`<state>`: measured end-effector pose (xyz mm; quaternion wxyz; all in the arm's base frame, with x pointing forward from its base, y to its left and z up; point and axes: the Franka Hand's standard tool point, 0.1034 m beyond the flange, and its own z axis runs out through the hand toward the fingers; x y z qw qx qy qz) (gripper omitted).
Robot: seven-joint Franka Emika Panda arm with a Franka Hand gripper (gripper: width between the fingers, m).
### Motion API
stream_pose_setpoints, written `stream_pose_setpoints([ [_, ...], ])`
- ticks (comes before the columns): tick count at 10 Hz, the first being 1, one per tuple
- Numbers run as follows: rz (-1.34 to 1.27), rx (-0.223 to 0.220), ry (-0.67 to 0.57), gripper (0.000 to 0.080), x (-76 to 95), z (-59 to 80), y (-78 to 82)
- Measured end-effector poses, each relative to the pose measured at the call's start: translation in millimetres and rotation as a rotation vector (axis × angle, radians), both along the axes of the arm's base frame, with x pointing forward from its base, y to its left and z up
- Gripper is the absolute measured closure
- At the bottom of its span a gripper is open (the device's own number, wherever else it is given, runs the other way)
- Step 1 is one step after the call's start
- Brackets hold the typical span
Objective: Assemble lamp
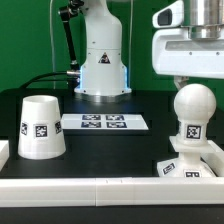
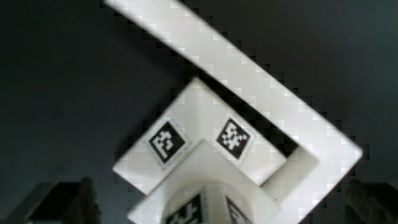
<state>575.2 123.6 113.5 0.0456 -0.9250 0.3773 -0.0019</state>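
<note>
My gripper over the bulb on its base

The shade [image 1: 42, 127] is sitting mouth-down at the exterior view's left, the marker board [image 1: 104, 122] lying mid-table. At the right, the bulb [image 1: 191, 116] is standing in the base [image 1: 186, 166], my gripper [image 1: 190, 78] hanging just above; its fingers are open.

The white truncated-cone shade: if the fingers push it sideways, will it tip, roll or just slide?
The matte white truncated-cone plastic shade stands apart from the other parts with its wider end down on the black table, so it will probably slide rather than tip. It looks stiff and probably light for its size. If knocked onto its side, its round wall would likely roll in a curve.
</note>
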Motion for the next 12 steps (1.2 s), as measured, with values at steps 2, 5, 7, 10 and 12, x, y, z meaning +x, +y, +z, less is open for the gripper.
stream_pose_setpoints([
  [2, 0.083, 0.001, 0.009, 0.0101, -13.3, -1.7, -0.9],
  [5, 0.082, 0.0, 0.01, 0.0101, -12.3, -3.2, -1.4],
  [7, 0.263, -0.029, 0.009, 0.0101, -14.1, -2.8, -10.5],
  [10, 0.439, -0.037, -0.001, 0.0101, -14.7, -1.7, -58.3],
  [12, 0.433, -0.039, -0.001, 0.0101, -13.8, -1.9, -67.6],
])
